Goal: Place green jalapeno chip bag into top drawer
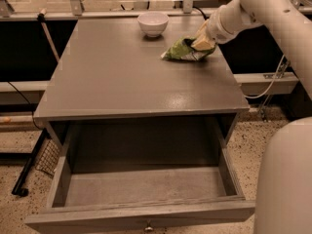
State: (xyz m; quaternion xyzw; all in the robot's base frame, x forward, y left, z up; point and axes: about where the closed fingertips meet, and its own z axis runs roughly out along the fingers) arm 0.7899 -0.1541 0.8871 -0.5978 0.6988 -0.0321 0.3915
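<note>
The green jalapeno chip bag (179, 51) lies on the grey table top (126, 77) at the back right, just right of the white bowl. My gripper (203, 43) comes in from the right and is closing on the bag's right end, which is raised a little while the left end rests on the table. The top drawer (141, 189) is pulled wide open below the table front and holds nothing. Its front panel (141, 217) has a small metal knob (148, 225) at the centre.
A white bowl (152, 23) stands at the back centre of the table. My white arm (273, 13) spans the upper right and my base (285, 179) fills the lower right beside the drawer. A railing and cables run behind the table.
</note>
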